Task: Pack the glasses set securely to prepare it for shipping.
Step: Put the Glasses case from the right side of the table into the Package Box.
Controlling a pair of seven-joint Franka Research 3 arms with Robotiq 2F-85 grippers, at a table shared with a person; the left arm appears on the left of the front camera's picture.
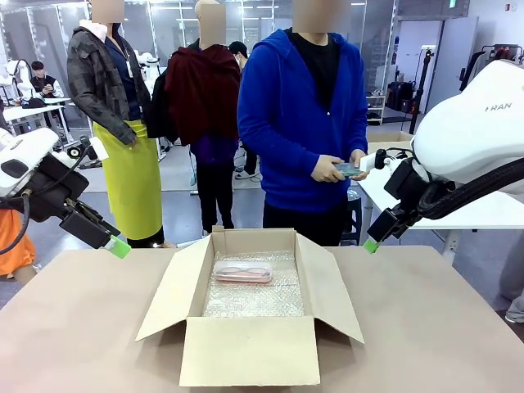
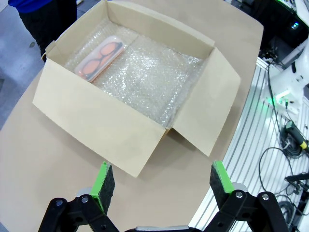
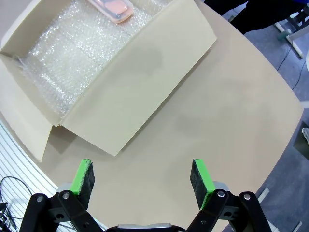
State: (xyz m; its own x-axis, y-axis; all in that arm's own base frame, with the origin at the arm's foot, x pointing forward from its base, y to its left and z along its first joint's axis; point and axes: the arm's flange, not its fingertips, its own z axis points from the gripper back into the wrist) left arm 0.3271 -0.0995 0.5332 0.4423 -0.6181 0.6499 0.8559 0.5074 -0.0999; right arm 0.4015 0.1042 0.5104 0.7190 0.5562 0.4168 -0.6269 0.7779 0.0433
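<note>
While the pink case (image 1: 242,272) lies in the box (image 1: 246,352) ahead, left gripper (image 2: 161,179) and right gripper (image 3: 141,174) gape empty.

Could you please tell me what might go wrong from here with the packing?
The pink case lies loose and uncovered on the bubble wrap by the far wall of the box; it may slide in shipping. The mint green case is in the person's hands, beyond the table; a fumbled handover could drop it. The open left tool or right tool might catch a splayed flap reaching in.
</note>
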